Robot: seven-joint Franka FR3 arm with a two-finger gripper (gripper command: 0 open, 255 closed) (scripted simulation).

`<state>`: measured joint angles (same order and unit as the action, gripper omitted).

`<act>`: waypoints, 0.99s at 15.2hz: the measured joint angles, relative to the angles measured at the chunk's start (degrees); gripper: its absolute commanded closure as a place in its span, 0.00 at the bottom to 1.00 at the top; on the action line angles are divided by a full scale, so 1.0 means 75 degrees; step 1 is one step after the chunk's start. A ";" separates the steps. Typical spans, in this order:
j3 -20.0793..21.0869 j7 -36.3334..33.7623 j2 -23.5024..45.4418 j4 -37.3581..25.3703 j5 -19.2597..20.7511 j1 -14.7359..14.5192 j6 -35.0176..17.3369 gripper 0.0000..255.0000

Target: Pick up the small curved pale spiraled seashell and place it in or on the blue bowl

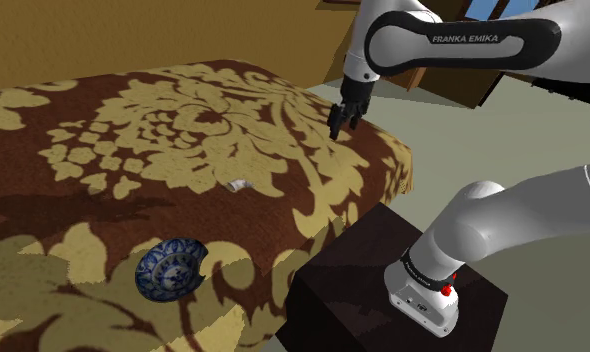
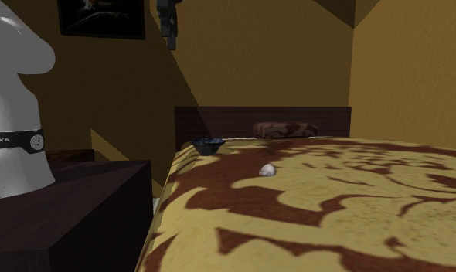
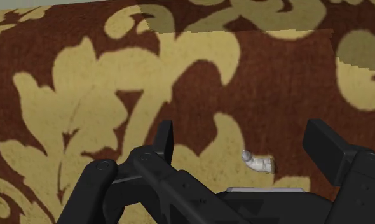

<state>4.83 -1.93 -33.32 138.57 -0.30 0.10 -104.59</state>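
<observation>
A small pale curved seashell (image 1: 240, 185) lies on the brown and tan patterned bedspread (image 1: 163, 130), well in from the bed's edge facing the stand. The same seashell (image 2: 267, 169) shows as a white lump on the bed, and the seashell (image 3: 257, 164) appears between the spread fingers, well below them. The blue and white bowl (image 1: 169, 268) rests on the bed toward the shoulder view's lower left; the bowl (image 2: 208, 144) sits near the headboard. My black gripper (image 1: 341, 120) hangs open high above the bed, up and right of the shell. The gripper (image 2: 168, 29) hangs near the top edge, and my gripper (image 3: 243, 143) holds nothing.
The dark box stand (image 1: 383, 290) abuts the bed's side. A dark headboard (image 2: 296, 117) and a brown pillow (image 2: 285, 128) lie beyond the bowl. Tan walls surround the bed.
</observation>
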 measured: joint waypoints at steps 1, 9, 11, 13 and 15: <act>0.0011 0.0074 0.0240 -0.0036 0.0036 -0.0014 -0.0184 0.00; 0.0304 0.0354 0.2533 -0.0655 0.0363 -0.0163 -0.1711 0.00; 0.0356 0.0430 0.3050 -0.0906 0.0483 -0.0185 -0.1938 0.00; 0.0391 0.0503 0.3697 -0.1137 0.0647 -0.0190 -0.2313 0.00; 0.0447 0.0534 0.4322 -0.1521 0.0814 -0.0227 -0.2509 0.00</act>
<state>8.19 2.08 -0.90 127.16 5.80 -1.60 -123.41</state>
